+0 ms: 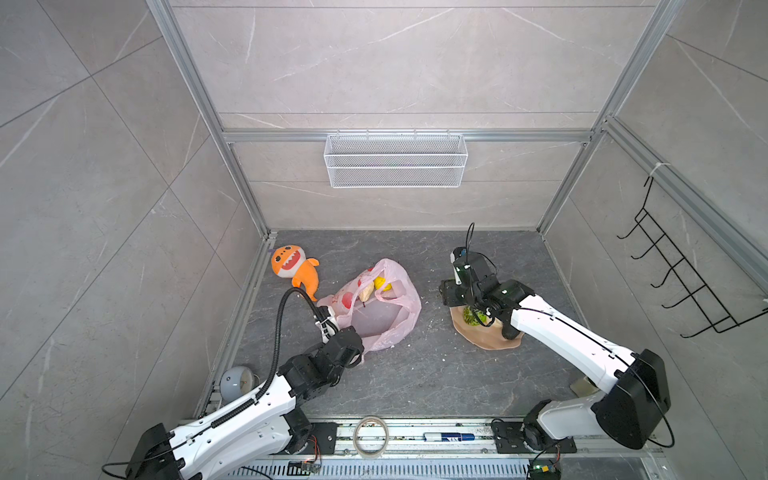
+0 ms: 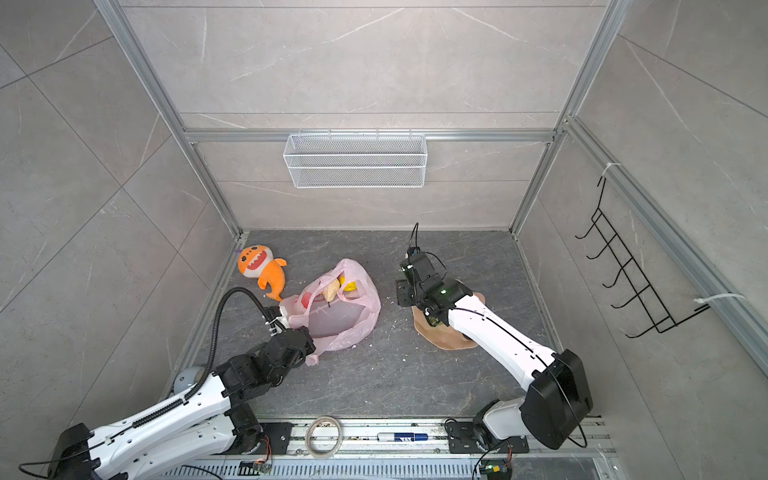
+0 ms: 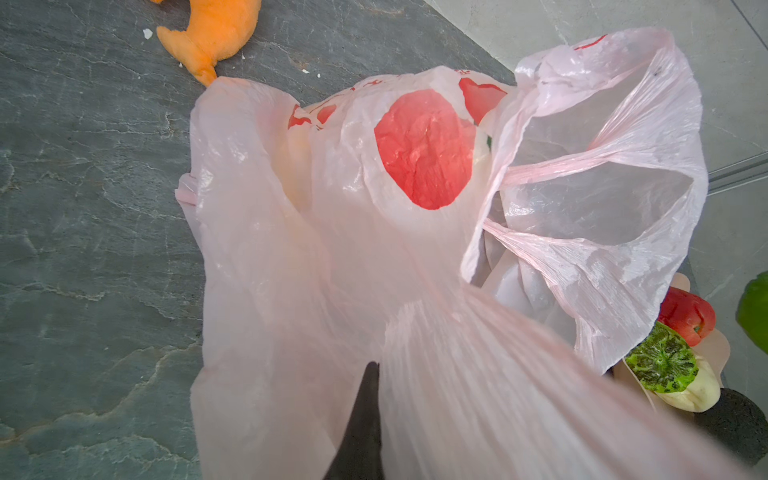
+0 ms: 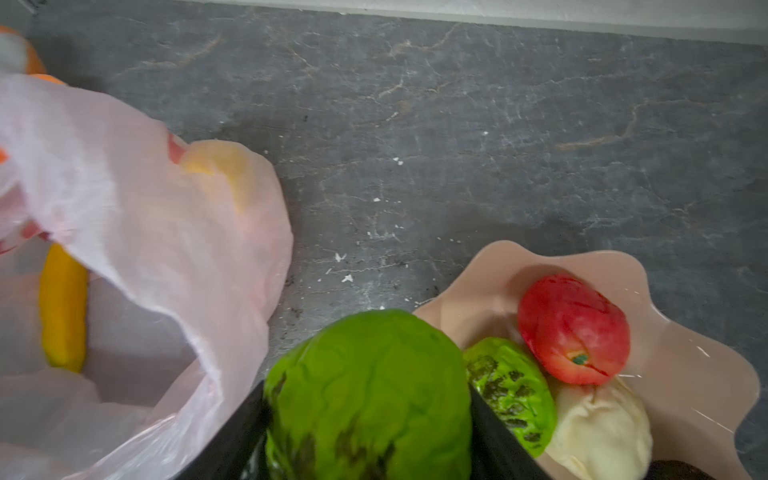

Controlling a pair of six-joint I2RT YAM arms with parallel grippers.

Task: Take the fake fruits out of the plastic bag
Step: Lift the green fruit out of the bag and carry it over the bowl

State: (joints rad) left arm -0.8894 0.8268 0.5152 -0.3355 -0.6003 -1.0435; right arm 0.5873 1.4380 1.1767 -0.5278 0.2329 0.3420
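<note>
Dark grey stone tabletop (image 1: 436, 374) carries one thin translucent pink plastic bag (image 1: 386, 320), its edge pinched in the closed left gripper (image 1: 329, 319), with three fake fruits (image 1: 382, 284) showing inside: yellow banana (image 4: 62, 307), yellow lemon (image 4: 216, 166), cream lumpy piece (image 1: 365, 293). Beside it the right gripper (image 4: 370, 436) is clamped round one green bumpy ball (image 4: 365, 374) by one peach scalloped bowl (image 4: 685, 374) holding four more: red apple (image 4: 573, 328), green rough piece (image 4: 511, 386), cream lump (image 4: 602, 428), dark avocado (image 3: 735, 424)
</note>
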